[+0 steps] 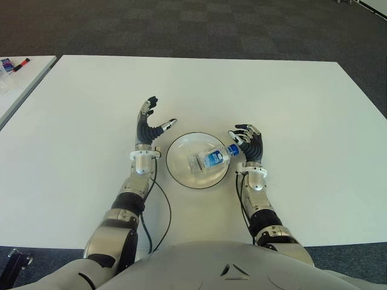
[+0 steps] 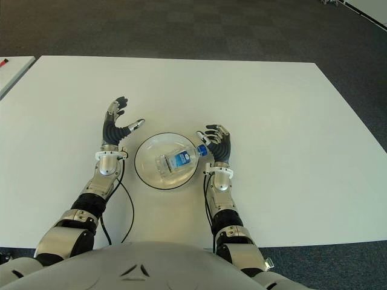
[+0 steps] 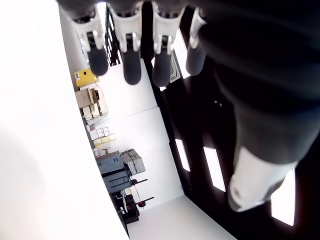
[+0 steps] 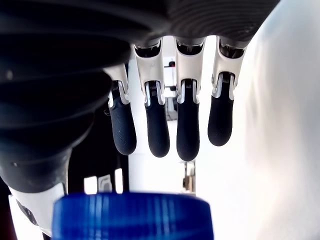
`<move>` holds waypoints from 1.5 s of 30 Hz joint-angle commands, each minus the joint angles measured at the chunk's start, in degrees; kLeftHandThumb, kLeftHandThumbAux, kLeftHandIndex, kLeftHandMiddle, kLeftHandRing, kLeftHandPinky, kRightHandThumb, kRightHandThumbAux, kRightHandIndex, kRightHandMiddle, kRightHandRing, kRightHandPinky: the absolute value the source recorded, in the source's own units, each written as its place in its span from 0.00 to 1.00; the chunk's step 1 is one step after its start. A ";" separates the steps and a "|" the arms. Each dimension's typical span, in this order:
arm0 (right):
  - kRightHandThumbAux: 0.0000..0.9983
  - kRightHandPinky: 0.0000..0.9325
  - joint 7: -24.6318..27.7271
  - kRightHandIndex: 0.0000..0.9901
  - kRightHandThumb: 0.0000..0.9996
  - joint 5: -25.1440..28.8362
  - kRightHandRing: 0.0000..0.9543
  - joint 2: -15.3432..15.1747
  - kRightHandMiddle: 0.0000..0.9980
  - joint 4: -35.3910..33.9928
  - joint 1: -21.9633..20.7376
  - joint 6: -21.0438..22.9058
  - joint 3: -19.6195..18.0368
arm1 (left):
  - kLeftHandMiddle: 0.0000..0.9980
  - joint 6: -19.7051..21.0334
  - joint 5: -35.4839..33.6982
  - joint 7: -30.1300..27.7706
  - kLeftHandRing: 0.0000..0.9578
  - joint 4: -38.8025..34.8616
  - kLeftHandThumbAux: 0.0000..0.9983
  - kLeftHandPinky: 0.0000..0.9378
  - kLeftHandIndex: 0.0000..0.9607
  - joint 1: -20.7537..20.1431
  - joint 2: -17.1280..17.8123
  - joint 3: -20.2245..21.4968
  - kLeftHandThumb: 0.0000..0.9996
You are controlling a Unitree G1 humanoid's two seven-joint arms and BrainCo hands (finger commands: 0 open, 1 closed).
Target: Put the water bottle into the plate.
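A clear water bottle (image 1: 208, 159) with a blue label and blue cap (image 4: 132, 215) lies on its side in the white dark-rimmed plate (image 1: 175, 172), cap pointing right. My right hand (image 1: 244, 136) is just right of the plate at the cap end. Its fingers (image 4: 157, 135) are extended above the cap and hold nothing. My left hand (image 1: 160, 116) stands just left of the plate, palm facing inward and fingers (image 3: 132, 70) spread, with nothing in it.
The white table (image 1: 290, 103) stretches wide around the plate. A second white table (image 1: 18, 78) at the far left carries markers. A black cable (image 1: 164, 211) trails from my left forearm. Dark carpet lies beyond the far edge.
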 commanded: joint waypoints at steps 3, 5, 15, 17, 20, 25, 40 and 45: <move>0.73 0.48 -0.03 0.42 0.69 0.31 0.46 0.05 0.41 2.51 2.72 2.21 -0.40 | 0.19 -1.49 0.30 1.32 0.19 2.55 0.79 0.19 0.18 -0.75 0.67 0.28 0.00; 0.73 0.48 0.12 0.42 0.69 0.39 0.46 0.01 0.41 2.43 2.78 2.17 -0.42 | 0.19 -1.93 0.51 1.66 0.19 2.77 0.79 0.19 0.18 -0.71 0.84 0.26 0.00; 0.73 0.49 0.41 0.42 0.69 0.59 0.46 -0.03 0.41 2.46 2.77 1.91 -0.60 | 0.21 -2.32 1.04 3.37 0.20 2.91 0.76 0.21 0.19 -0.35 1.41 0.10 0.00; 0.73 0.49 0.58 0.42 0.69 0.73 0.46 -0.03 0.41 2.48 2.75 1.85 -0.67 | 0.21 -2.07 0.56 2.94 0.21 2.61 0.75 0.21 0.19 -0.14 1.31 0.17 0.00; 0.73 0.48 0.78 0.42 0.70 0.85 0.46 -0.07 0.41 2.51 2.69 1.85 -0.74 | 0.21 -1.96 -0.39 2.00 0.21 2.11 0.73 0.21 0.18 0.23 1.09 0.32 0.00; 0.73 0.47 0.86 0.42 0.70 0.71 0.45 -0.17 0.41 2.58 2.64 1.92 -0.80 | 0.21 -2.05 -1.31 1.31 0.21 1.62 0.72 0.22 0.18 0.63 0.98 0.30 0.00; 0.73 0.48 0.97 0.42 0.70 0.65 0.45 -0.64 0.41 3.13 2.35 1.44 -0.92 | 0.22 -1.11 -1.18 1.74 0.22 -1.51 0.72 0.23 0.19 2.53 0.45 0.19 0.00; 0.72 0.48 1.20 0.42 0.70 0.77 0.45 -0.74 0.41 3.12 2.34 1.38 -0.97 | 0.22 -0.29 -0.90 2.03 0.22 -2.58 0.72 0.24 0.19 3.13 0.09 0.16 0.00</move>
